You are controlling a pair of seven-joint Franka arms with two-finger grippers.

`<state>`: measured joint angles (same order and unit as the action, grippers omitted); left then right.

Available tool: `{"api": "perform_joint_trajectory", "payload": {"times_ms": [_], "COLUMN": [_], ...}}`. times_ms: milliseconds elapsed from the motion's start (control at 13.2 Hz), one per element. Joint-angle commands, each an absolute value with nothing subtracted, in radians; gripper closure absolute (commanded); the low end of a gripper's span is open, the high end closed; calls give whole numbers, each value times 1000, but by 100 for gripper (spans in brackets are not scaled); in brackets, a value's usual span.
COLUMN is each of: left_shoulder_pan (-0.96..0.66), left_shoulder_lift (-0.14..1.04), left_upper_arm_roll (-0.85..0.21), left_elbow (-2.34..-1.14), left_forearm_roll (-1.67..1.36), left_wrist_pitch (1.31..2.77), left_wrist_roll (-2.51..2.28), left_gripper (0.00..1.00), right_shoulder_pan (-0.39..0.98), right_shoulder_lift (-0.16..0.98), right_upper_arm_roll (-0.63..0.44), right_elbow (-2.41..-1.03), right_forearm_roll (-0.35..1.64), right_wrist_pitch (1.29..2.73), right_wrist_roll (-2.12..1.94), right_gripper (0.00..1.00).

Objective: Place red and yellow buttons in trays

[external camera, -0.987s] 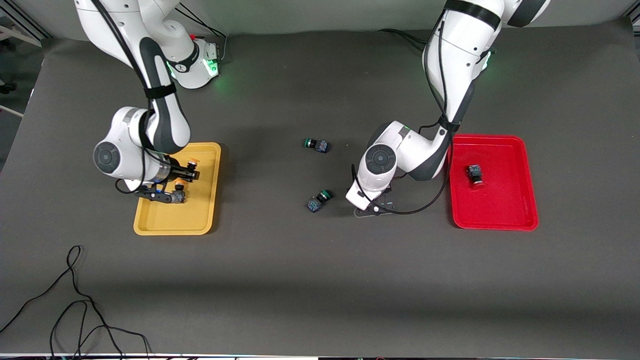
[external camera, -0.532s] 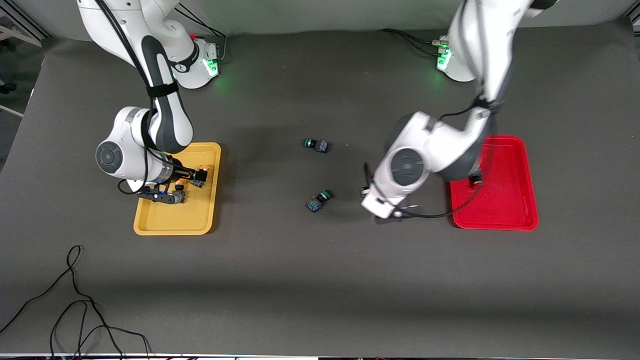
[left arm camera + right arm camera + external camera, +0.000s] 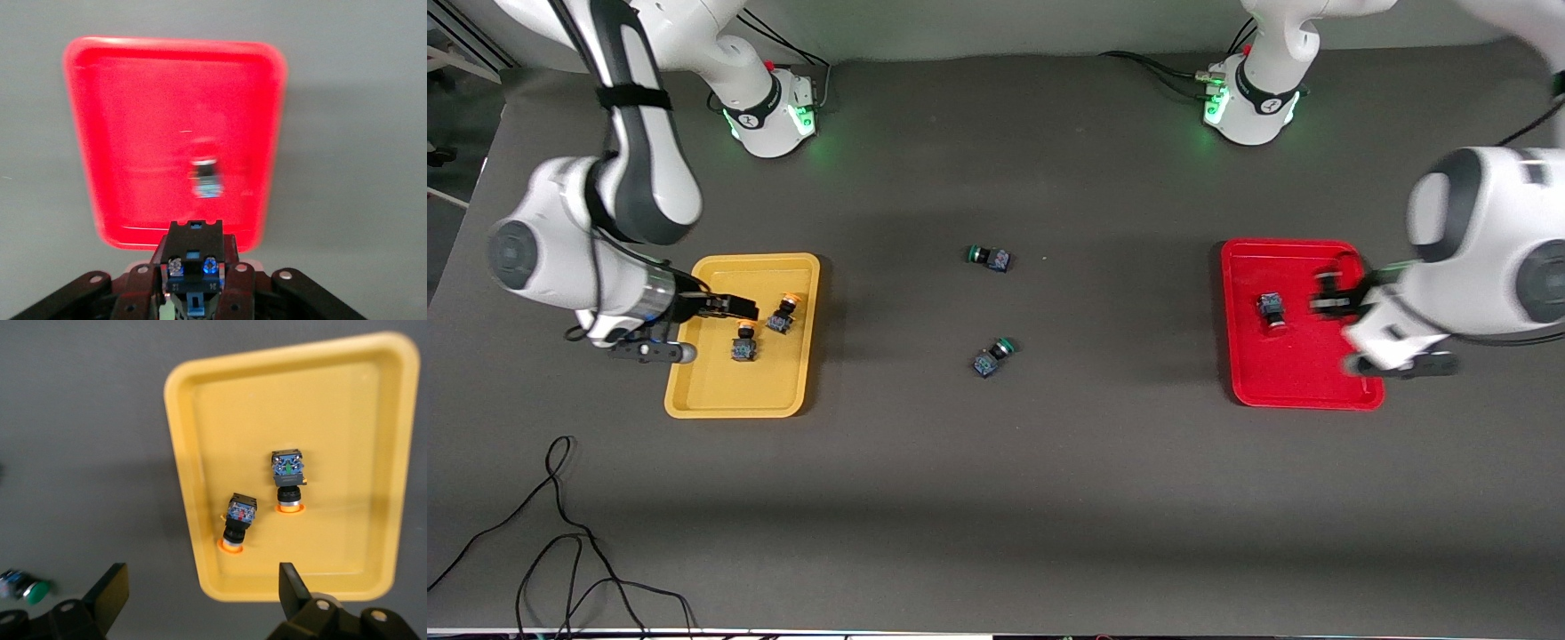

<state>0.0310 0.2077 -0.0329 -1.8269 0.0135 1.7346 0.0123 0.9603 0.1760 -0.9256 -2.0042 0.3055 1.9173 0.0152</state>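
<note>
The yellow tray [image 3: 703,396] holds two yellow-capped buttons [image 3: 784,315] [image 3: 743,343]. My right gripper [image 3: 732,308] is open and empty, over the tray's rim toward the right arm's end. In the right wrist view the tray [image 3: 347,400] and both buttons [image 3: 288,480] [image 3: 239,523] lie past my spread gripper [image 3: 200,600]. The red tray [image 3: 1316,387] holds one red-capped button [image 3: 1272,311]. My left gripper [image 3: 1329,298] is over the red tray, shut on a dark button body [image 3: 193,257] whose cap is hidden. The red tray [image 3: 120,120] and its blurred button [image 3: 207,177] show below.
Two green-capped buttons lie on the dark mat mid-table, one [image 3: 990,257] farther from the front camera than the other [image 3: 993,356]; one also shows in the right wrist view [image 3: 27,588]. A black cable [image 3: 560,533] lies near the front edge at the right arm's end.
My left arm swung from mid-table to over the red tray with a button in its grip. My right gripper let go of a yellow button in the yellow tray and drew back.
</note>
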Motion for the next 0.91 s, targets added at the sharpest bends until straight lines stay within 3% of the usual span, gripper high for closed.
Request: {"api": "perform_joint_trajectory", "payload": {"times_ms": [0, 228, 456, 532, 608, 684, 835], "left_shoulder_pan": [116, 153, 186, 186, 186, 186, 186], "left_shoulder_lift": [183, 250, 346, 356, 348, 335, 315], "left_upper_arm_roll": [-51, -48, -46, -46, -48, -48, -49], "left_elbow": [-2023, -2201, -2250, -2243, -2231, -2209, -2096], "left_forearm_roll": [51, 109, 139, 153, 158, 158, 158], "left_wrist_pitch": [1953, 2269, 2457, 2456, 2435, 2386, 2192], "left_wrist_roll": [156, 172, 172, 173, 175, 175, 187], "left_gripper": [100, 100, 100, 68, 2, 0, 0], "right_shoulder_pan": [963, 963, 965, 966, 963, 936, 722], "right_shoulder_lift": [169, 153, 57, 14, -10, -21, -46], "right_upper_arm_roll": [-953, -998, -1014, -1006, -996, -952, -725], "right_elbow": [-1811, -1579, -1514, -1516, -1519, -1522, -1535], "right_forearm_roll": [278, 276, 250, 220, 195, 181, 138], "right_wrist_pitch": [1713, 1460, 1370, 1371, 1370, 1358, 1351], "right_wrist_roll": [-2, -3, 0, 5, 9, 11, 11], "right_gripper": [0, 0, 0, 0, 0, 0, 0]}}
